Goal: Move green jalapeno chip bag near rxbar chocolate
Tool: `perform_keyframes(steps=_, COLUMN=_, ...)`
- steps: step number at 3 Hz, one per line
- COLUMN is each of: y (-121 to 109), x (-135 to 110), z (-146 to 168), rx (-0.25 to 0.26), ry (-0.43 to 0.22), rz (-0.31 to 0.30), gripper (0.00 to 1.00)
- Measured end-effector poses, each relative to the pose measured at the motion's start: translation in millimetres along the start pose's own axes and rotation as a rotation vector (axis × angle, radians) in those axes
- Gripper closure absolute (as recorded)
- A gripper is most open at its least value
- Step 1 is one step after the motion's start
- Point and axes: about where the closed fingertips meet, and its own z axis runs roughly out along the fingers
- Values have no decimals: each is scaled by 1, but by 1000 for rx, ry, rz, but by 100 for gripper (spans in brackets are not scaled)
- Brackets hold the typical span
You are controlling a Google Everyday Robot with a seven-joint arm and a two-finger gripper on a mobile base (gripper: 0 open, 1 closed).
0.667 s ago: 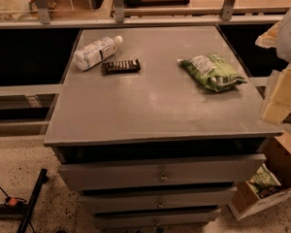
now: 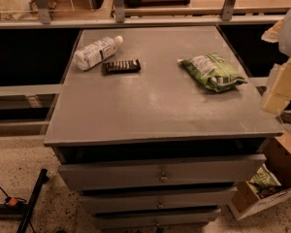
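You have the green jalapeno chip bag (image 2: 212,72) lying flat on the grey table (image 2: 160,110), close to the right edge and nearer the far edge than the near one. Its white label patch faces up and points toward the far left. The bag touches nothing else.

The rxbar chocolate (image 2: 121,66) lies on the far-left part of the table, its long side about parallel to the far edge and its row of pale lettering facing up. The bar and the bag are well apart, with bare tabletop between them. Just beyond the bar, toward the far-left corner, a clear plastic bottle (image 2: 96,52) with a white label lies on its side, cap pointing toward the far edge. It is very near the bar; you cannot tell from this view whether they touch.

Your gripper (image 2: 280,89) shows as a pale, cream-coloured shape at the right edge of the table, off to the right of the bag and clear of it. You cannot tell whether its jaws are apart or together.

Under the tabletop you see a stack of drawers (image 2: 160,174). On the floor by the near-right corner a cardboard box (image 2: 288,166) holds a smaller green-white bag (image 2: 264,178).
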Motion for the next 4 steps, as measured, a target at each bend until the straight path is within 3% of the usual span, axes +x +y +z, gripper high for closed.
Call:
perform_keyframes(steps=1, y=-47, x=27, z=20, rx=41, ry=15, rz=60, gripper=0)
perform_keyframes(steps=2, y=-86, x=48, z=46, rx=72, ry=-19, rz=114, gripper=0)
perform_keyframes(steps=3, y=-117, x=56, z=78, rx=71, ry=-113, rz=167, gripper=0)
perform_keyframes(steps=4, y=-135, x=51, z=112, rx=51, ry=-206, rz=220, gripper=0)
